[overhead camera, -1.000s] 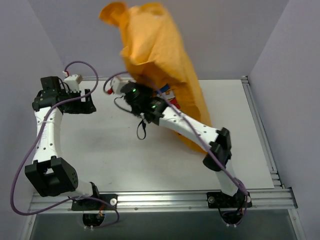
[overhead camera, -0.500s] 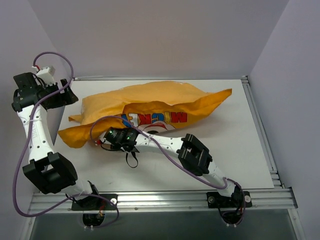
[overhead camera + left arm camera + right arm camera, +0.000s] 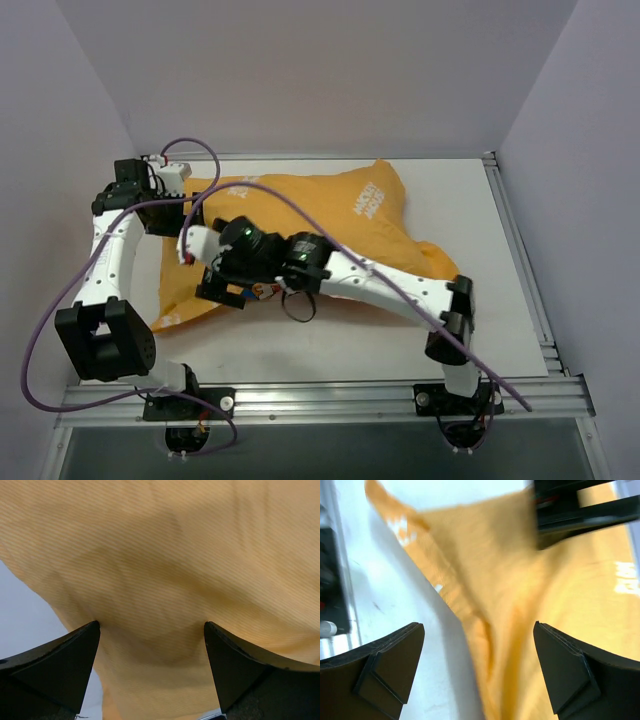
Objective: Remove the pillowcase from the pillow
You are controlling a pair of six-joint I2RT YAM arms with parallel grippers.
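While the pillowcase (image 3: 300,205) lay across the surface (image 3: 500,220) with its long axis running roughly left to right, both tools were at its left end. The left tool (image 3: 151,625) faced the fabric from the far-left side. Its jaws were spread wide, with orange cloth well below the tips and nothing pinched between them. The right arm reached diagonally over the cover from its base at the near right. The right tool (image 3: 479,625) hung above the near-left edge, jaws likewise wide, and a ridge of folded fabric ran beneath the gap.

No white of the pillow showed in any view. The cover lay loose and rather flat, with no plump pillow showing to the right of both tools. Which end carried the opening could not be told.

By my judgement the coming move turned on that layout: with the bulk of the cover lying rightward of both tools, a pull on the left end would run along the long axis. The left tool, with cloth below its tips, seemed the nearer to a grip.
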